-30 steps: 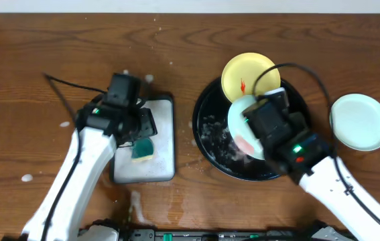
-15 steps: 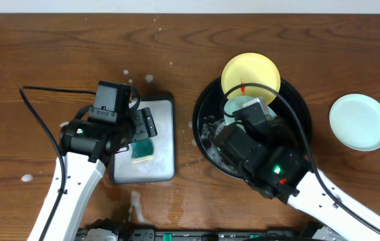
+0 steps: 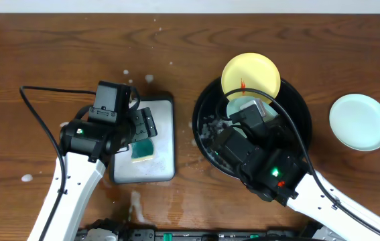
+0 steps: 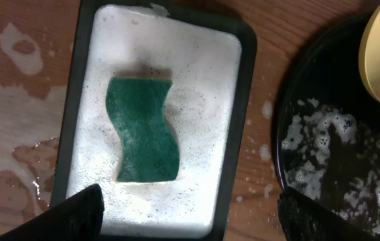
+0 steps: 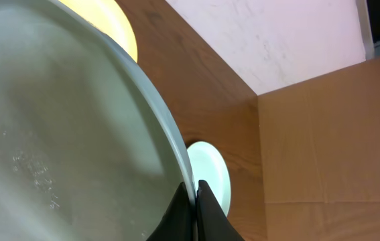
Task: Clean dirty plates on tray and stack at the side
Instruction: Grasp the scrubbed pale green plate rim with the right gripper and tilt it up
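left jaws spread wide over sponge (image 4: 141, 130) | right jaws pinching mint plate (image 5: 55, 134) rim, seemingly tilted above tray (image 3: 302, 107) | second mint plate (image 3: 360, 121) near tabletop's (image 3: 42, 53) right edge

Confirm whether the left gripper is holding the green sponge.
No, the green sponge lies loose in the foamy dish, with the left gripper open and clear of it.

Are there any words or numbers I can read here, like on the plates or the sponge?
None can be read in any view.
The yellow plate has only a red smear, no letter.
The green sponge, its dish, the black tray, the held mint plate and the mint plate on the table are blank.
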You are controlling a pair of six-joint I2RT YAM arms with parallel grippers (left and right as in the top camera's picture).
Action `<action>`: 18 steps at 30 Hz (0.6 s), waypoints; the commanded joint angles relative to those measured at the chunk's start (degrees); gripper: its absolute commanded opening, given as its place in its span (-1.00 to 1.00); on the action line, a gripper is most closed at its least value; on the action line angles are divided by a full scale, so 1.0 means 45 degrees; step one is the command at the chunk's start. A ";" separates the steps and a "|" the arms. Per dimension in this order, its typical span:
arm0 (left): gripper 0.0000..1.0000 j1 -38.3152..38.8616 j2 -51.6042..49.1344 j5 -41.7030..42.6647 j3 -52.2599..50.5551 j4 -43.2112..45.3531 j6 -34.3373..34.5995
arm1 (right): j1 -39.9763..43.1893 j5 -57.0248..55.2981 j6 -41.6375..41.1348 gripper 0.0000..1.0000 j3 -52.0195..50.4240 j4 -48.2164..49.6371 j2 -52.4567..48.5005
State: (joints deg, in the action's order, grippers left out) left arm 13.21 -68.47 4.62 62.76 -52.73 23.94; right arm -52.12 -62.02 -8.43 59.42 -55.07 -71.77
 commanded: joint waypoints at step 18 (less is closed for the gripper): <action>0.68 -0.0039 0.0000 0.0078 0.0112 -0.0068 -0.0078 | -0.0189 -0.0699 0.0087 -0.98 0.0058 -0.0010 0.0141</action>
State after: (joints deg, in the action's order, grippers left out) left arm 13.21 -68.47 4.62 62.76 -52.73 23.94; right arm -52.12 -62.83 -8.27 59.42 -55.09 -71.77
